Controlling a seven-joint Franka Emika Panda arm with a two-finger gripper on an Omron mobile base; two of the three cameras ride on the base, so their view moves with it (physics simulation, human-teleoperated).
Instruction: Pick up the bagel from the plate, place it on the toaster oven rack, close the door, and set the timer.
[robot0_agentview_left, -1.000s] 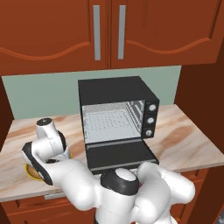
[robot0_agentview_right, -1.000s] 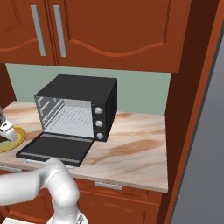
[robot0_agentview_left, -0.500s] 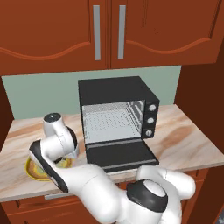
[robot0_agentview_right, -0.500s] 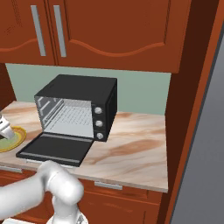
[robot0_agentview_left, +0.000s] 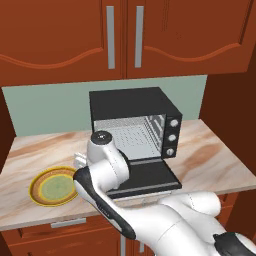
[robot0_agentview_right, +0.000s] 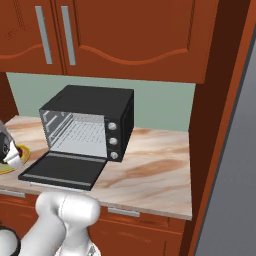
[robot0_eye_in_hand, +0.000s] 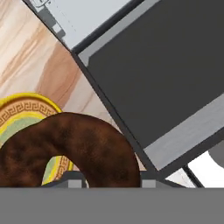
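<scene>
In the hand view the bagel (robot0_eye_in_hand: 74, 146), a dark brown ring, sits close up between the finger tips of my gripper (robot0_eye_in_hand: 109, 180), which is shut on it. It hangs above the counter between the plate (robot0_eye_in_hand: 24, 109) and the door (robot0_eye_in_hand: 162, 74). The door lies open and flat, its silver handle (robot0_eye_in_hand: 188, 133) along the near edge. The light grey toaster oven rack (robot0_agentview_left: 131, 139) shows inside the open oven (robot0_agentview_left: 135, 125). In the left base view the plate (robot0_agentview_left: 54, 186) lies bare at the counter's left, and my gripper (robot0_agentview_left: 79, 160) hovers just right of it, beside the door (robot0_agentview_left: 145, 177).
The oven's three knobs (robot0_agentview_left: 173, 137) run down its right front panel. Bare marbled counter (robot0_agentview_left: 215, 160) stretches to the right of the oven. Wooden wall cabinets (robot0_agentview_left: 125, 37) hang above, and a tall wood panel (robot0_agentview_right: 215, 125) closes the right end.
My hand has swung right from over the plate toward the open door with the bagel in its fingers. The plate now lies uncovered.
</scene>
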